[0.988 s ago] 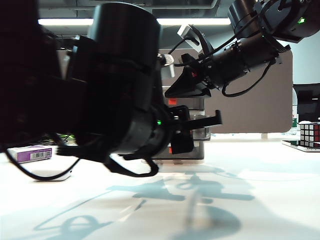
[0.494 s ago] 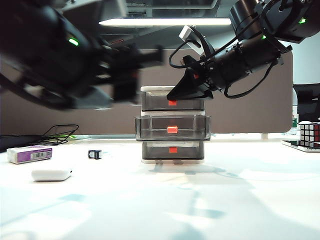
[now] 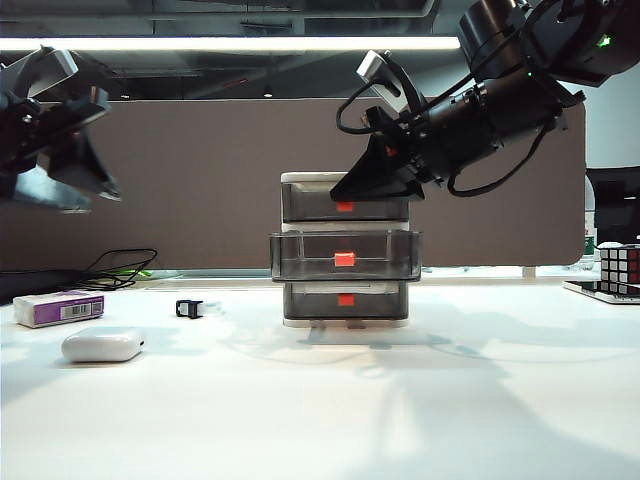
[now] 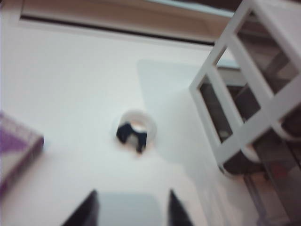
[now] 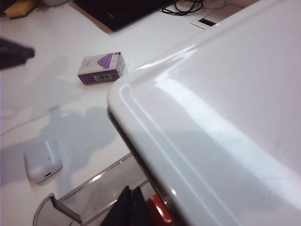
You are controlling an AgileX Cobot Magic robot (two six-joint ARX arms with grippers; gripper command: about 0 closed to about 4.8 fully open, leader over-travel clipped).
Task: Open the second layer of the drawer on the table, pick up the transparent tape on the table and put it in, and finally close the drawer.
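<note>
The drawer (image 3: 345, 250) stands mid-table, a white frame with three smoky layers. Its second layer (image 3: 345, 257) is pulled forward, red-orange tab facing front. The transparent tape (image 3: 190, 308) lies on the table (image 3: 400, 410) left of the unit; in the left wrist view the transparent tape (image 4: 136, 133) rests beyond the left gripper (image 4: 131, 212), whose fingers stand apart and empty. That left gripper (image 3: 85, 170) hangs high at the far left. My right gripper (image 3: 345, 188) is shut by the top layer's front; the right gripper (image 5: 131, 207) shows closed tips beside a red tab (image 5: 160, 213).
A white rounded case (image 3: 103, 344) and a purple-and-white box (image 3: 60, 307) lie at the front left. Black cables (image 3: 115, 268) run behind them. A puzzle cube (image 3: 620, 268) stands at the far right. A brown partition backs the table.
The left arm has swung from in front of the drawer to the far left and higher. The right arm has kept still.
</note>
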